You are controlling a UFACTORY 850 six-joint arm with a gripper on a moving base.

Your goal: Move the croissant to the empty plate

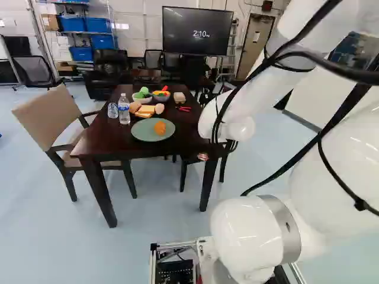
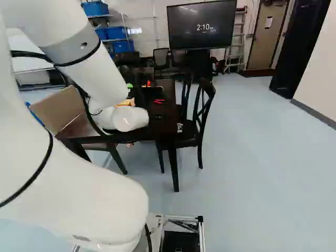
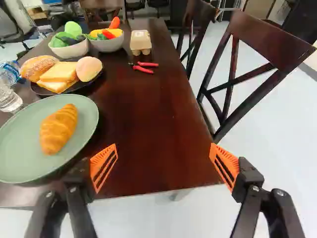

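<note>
Low over the table's near edge, only a bit of my gripper [image 1: 203,157] shows past the arm in the left base view. In the wrist view the gripper [image 3: 163,148] stands open, its orange pads wide apart with nothing between them. The croissant [image 3: 58,130] lies on a round green plate [image 3: 83,144], off to one side beyond one finger, untouched. In the left base view the croissant [image 1: 160,127] is on the same green plate [image 1: 142,135]. A dark plate [image 3: 94,82] behind it holds bread pieces and a bun. In the right base view my arm hides the green plate.
Bowls of toy vegetables [image 3: 69,48], an egg carton [image 3: 140,42] and red-handled pliers [image 3: 144,68] stand farther back on the dark table [image 3: 148,119]. Water bottles [image 1: 124,109] are beside the plates. Wooden chairs [image 3: 247,64] flank one side, a beige chair [image 1: 50,118] the other.
</note>
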